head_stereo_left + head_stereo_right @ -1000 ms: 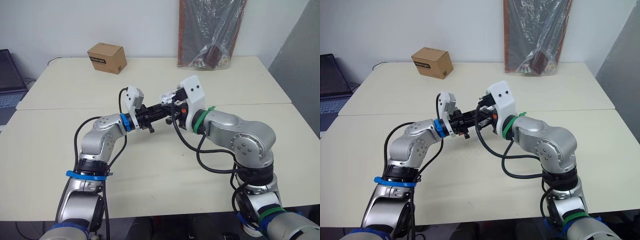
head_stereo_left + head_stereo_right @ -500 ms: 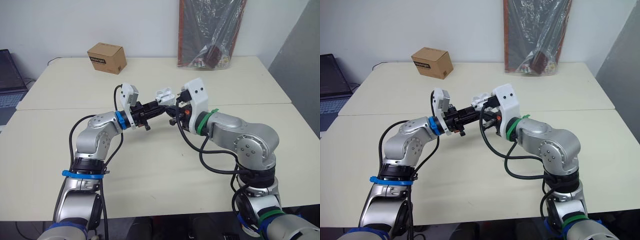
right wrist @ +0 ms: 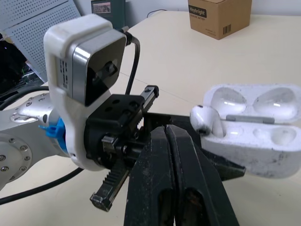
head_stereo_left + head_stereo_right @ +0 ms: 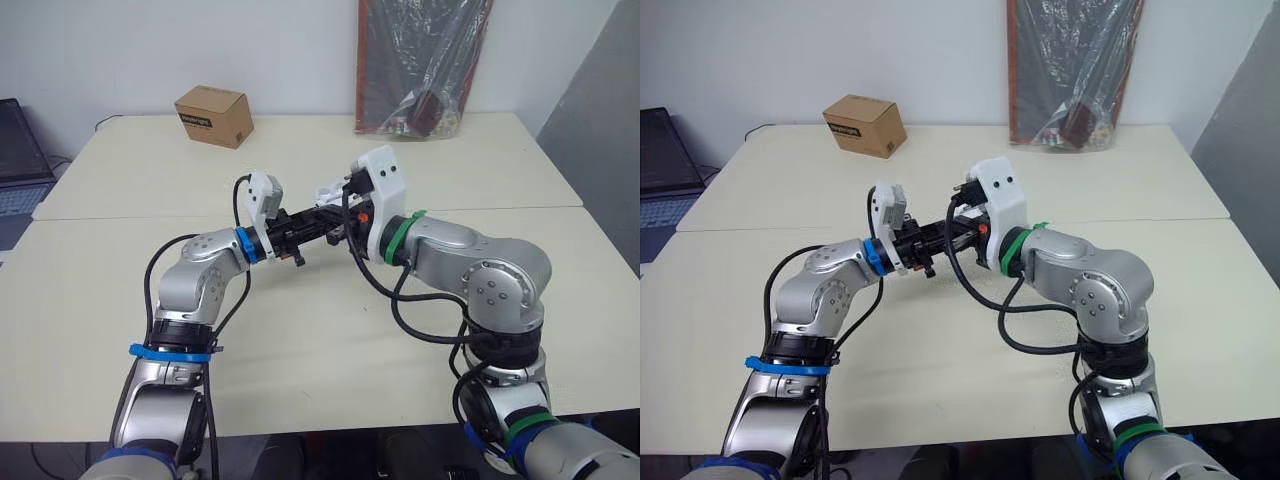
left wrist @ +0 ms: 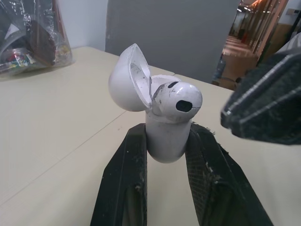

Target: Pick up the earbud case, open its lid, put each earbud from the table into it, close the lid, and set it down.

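The left fingers (image 5: pixel 124 179) clamp the earbud case (image 3: pixel 263 136) by its lower body. They hold it up off the counter (image 4: pixel 300 330) near the middle, lid hinged back, so the sockets face the right arm. One earbud (image 3: pixel 204 117) stands in a socket, seemingly not fully down. The right fingers (image 3: pixel 155 165) are pressed together on nothing just beside it, probably to nudge it home.

earbud (image 5: pixel 176 101) in case (image 5: pixel 164 136) | case between left fingers (image 5: pixel 124 183) | box (image 4: pixel 213 116) back-left on table (image 4: pixel 120 180)
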Action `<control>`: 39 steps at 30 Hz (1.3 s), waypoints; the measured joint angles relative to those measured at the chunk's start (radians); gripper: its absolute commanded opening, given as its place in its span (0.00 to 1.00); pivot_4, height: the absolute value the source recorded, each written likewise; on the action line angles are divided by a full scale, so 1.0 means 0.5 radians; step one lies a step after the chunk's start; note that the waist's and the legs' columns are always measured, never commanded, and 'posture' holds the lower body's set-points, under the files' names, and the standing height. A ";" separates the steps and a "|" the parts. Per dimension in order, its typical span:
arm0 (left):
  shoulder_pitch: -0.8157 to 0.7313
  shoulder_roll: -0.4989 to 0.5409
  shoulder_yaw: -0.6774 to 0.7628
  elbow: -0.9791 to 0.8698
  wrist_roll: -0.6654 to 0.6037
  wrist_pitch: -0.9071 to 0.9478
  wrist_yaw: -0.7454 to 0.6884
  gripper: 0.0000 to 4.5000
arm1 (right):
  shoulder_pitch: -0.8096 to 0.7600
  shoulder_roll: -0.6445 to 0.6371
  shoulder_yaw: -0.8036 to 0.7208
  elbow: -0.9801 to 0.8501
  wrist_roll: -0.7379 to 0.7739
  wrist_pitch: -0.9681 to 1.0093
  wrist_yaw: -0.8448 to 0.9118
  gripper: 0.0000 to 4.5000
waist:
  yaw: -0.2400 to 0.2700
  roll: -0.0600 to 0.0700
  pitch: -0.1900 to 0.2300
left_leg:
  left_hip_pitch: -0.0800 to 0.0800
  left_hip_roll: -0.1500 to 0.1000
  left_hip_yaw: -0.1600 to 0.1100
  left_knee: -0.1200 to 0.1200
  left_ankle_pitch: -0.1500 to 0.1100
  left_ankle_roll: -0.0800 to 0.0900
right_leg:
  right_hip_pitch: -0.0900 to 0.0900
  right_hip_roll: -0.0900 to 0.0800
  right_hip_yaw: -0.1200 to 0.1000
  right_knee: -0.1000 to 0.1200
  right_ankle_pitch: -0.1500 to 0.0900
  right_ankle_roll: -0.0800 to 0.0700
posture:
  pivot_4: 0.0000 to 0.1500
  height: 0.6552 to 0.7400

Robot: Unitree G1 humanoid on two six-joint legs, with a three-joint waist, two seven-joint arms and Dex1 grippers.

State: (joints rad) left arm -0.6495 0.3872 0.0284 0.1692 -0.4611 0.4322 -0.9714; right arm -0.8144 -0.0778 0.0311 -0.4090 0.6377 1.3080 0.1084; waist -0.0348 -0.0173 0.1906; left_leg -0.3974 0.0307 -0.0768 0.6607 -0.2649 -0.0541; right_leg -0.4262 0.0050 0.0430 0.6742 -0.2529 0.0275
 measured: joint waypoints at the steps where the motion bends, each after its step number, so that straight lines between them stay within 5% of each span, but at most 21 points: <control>1: 0.006 0.000 0.000 -0.002 0.000 0.000 0.000 0.18 | 0.000 0.000 0.000 0.008 -0.002 -0.005 0.000 0.01 | 0.000 0.000 0.000 | 0.000 0.000 0.000 0.000 0.000 0.000 | 0.000 0.000 0.000 0.000 0.000 0.000 | 1.00 1.00; 26: 0.016 0.007 0.004 -0.016 -0.026 0.034 -0.007 0.18 | 0.022 -0.062 -0.020 0.034 -0.084 -0.031 0.040 0.01 | 0.000 0.000 0.000 | 0.000 0.000 0.000 0.000 0.000 0.000 | 0.000 0.000 0.000 0.000 0.000 0.000 | 1.00 1.00; 39: 0.011 0.022 0.014 0.022 -0.026 -0.021 -0.052 0.18 | 0.086 -0.163 -0.150 -0.233 0.243 0.125 0.228 0.01 | 0.000 0.000 0.000 | 0.001 0.000 0.000 0.000 0.000 0.000 | 0.000 0.000 0.000 0.002 0.000 0.000 | 1.00 1.00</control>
State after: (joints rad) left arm -0.6439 0.3981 0.0353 0.1800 -0.4741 0.4217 -0.9975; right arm -0.7714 -0.1591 -0.0438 -0.5258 0.7593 1.3703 0.2223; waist -0.0346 -0.0173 0.1906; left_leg -0.3968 0.0308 -0.0769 0.6609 -0.2649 -0.0541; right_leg -0.4260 0.0050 0.0429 0.6752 -0.2529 0.0276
